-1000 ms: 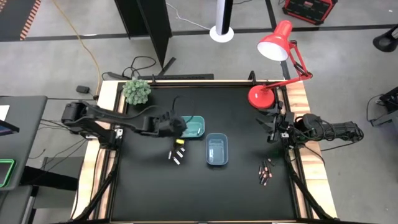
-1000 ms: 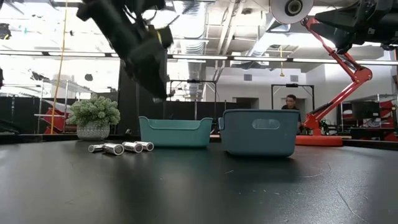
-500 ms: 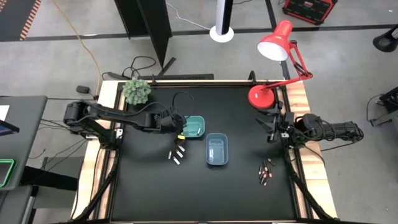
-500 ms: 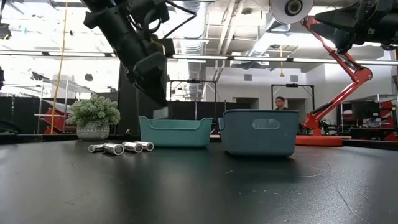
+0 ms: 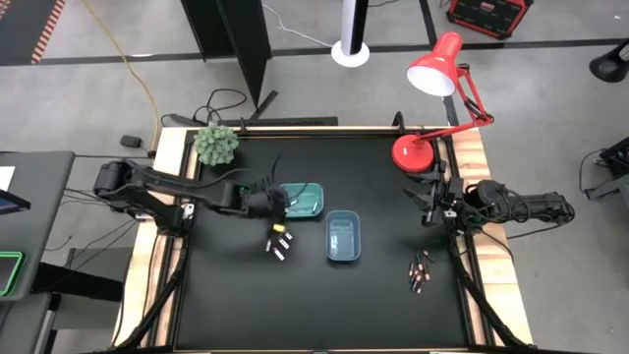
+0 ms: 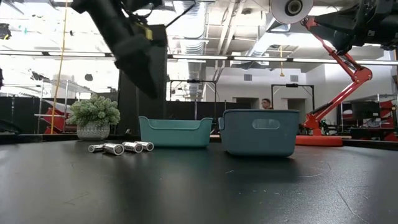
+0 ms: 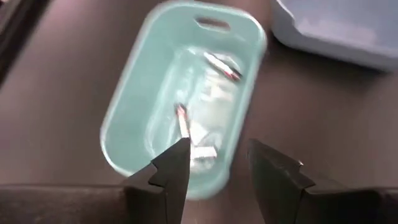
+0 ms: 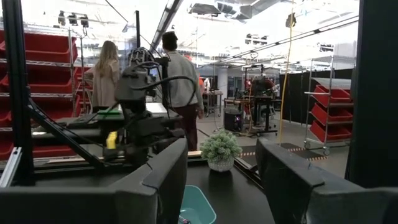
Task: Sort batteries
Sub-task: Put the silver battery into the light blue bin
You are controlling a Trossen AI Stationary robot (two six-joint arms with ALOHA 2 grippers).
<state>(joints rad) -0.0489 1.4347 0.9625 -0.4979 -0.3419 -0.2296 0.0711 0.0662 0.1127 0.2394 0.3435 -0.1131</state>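
Observation:
The teal tray [image 5: 305,201] holds a few batteries [image 7: 188,127], one pale with a red end. The blue tray [image 5: 343,237] stands beside it. Several silver batteries [image 5: 279,244] lie loose on the black table just nearer than the teal tray. Several dark batteries [image 5: 419,273] lie near the right edge. My left gripper [image 7: 217,160] hangs open and empty above the teal tray's left end [image 5: 278,205]. My right gripper [image 8: 221,171] stays open and raised at the table's right edge [image 5: 432,202].
A small potted plant [image 5: 216,145] stands at the far left corner and a red desk lamp [image 5: 418,147] at the far right. People stand in the room beyond the table. Bare black tabletop [image 5: 324,305] stretches toward the near edge.
My left gripper dipped toward the teal tray with a pale battery at its fingertips and let it go into the tray. It then rose and drew back a little toward the table's left edge, empty.

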